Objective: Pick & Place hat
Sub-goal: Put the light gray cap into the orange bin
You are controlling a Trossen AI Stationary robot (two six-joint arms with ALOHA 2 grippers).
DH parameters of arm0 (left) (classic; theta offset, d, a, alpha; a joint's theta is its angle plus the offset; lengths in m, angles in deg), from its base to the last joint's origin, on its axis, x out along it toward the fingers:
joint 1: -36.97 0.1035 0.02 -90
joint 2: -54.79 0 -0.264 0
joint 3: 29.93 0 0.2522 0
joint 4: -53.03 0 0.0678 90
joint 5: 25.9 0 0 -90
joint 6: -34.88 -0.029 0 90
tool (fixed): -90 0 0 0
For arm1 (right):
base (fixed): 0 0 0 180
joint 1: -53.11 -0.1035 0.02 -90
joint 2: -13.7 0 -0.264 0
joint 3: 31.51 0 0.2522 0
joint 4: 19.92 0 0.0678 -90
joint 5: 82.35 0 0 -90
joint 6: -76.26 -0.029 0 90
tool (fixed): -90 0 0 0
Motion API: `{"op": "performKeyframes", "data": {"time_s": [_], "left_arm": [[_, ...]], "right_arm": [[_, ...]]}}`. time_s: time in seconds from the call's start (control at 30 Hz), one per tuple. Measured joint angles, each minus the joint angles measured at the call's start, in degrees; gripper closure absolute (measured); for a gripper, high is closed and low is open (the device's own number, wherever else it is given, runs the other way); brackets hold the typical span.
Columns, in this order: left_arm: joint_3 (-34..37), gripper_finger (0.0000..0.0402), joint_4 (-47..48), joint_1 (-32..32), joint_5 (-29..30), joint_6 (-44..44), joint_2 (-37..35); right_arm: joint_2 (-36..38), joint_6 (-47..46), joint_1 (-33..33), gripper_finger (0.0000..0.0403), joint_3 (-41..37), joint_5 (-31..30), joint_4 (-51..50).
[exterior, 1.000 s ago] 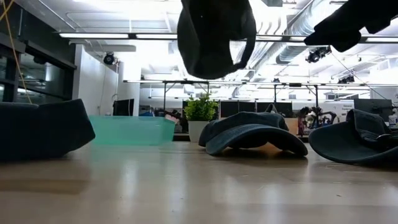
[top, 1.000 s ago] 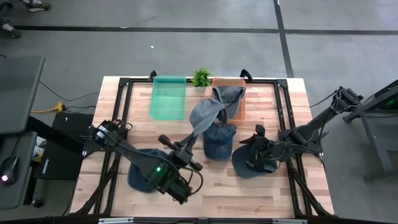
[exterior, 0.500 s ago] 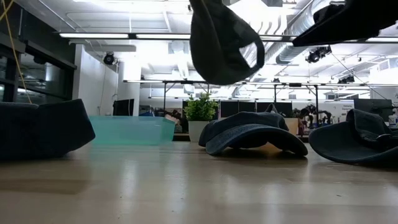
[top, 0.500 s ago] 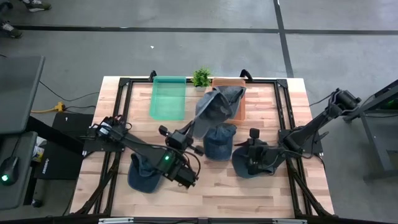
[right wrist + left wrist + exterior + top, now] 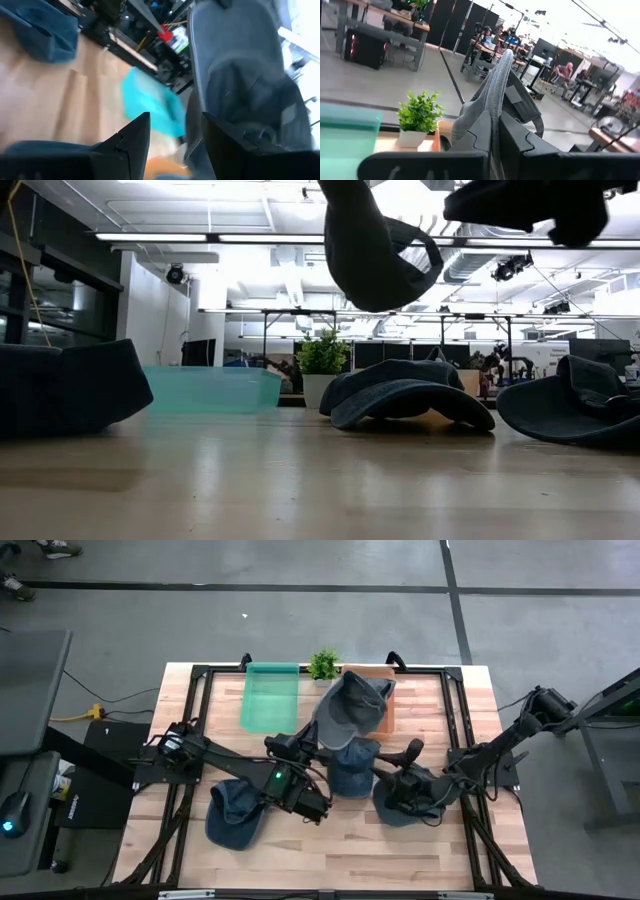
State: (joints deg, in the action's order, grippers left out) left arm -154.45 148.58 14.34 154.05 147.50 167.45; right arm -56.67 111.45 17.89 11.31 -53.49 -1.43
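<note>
The left claw (image 5: 494, 131) is clenched on the fabric of a blue-grey hat (image 5: 352, 705), its two fingers pressed together with the cloth pinched between them (the left wrist view shows this plainly). The hat hangs in the air off the surface (image 5: 200, 720), over the orange bin (image 5: 386, 712) at the far edge and partly over another hat (image 5: 352, 766) lying mid-surface. In the low view the lifted hat (image 5: 372, 250) dangles well clear of the wood.

The right claw (image 5: 170, 131) is released, its fingers apart with nothing between them; it hovers above a third hat (image 5: 405, 802) lying on the right side of the surface, and it seems to be off the cloth, though the overhead angle leaves that unsure.

A fourth hat (image 5: 235, 815) lies near the left front. At the far edge a green bin (image 5: 270, 695) stands beside a small potted plant (image 5: 322, 664), with the orange bin on the plant's other side.
</note>
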Motion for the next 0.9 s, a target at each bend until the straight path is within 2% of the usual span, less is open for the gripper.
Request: {"op": "performKeyframes", "data": {"time_s": [0.1,0.2,0.53,0.67,0.9], "left_arm": [[0.0,0.0393,-1.7,0.5,0.0,-0.1,0.0],[0.0,0.0393,-3.2,0.7,0.0,-0.1,0.0],[0.0,0.0393,-7.6,0.9,0.0,-1.4,0.0],[0.0,0.0393,-8.6,0.9,0.1,-1.7,0.0],[0.0,0.0393,-8.8,0.9,0.1,-1.8,0.0]], "right_arm": [[-0.5,7.9,1.0,0.0232,0.0,-0.2,3.8],[-0.6,11.5,3.0,0.0233,0.0,0.2,5.7],[-0.6,11.9,12.6,0.0228,0.6,10.7,7.5],[-0.6,12.2,14.8,0.0228,2.3,16.1,7.5],[-0.9,12.9,17.3,0.0230,5.8,22.2,6.6]]}}
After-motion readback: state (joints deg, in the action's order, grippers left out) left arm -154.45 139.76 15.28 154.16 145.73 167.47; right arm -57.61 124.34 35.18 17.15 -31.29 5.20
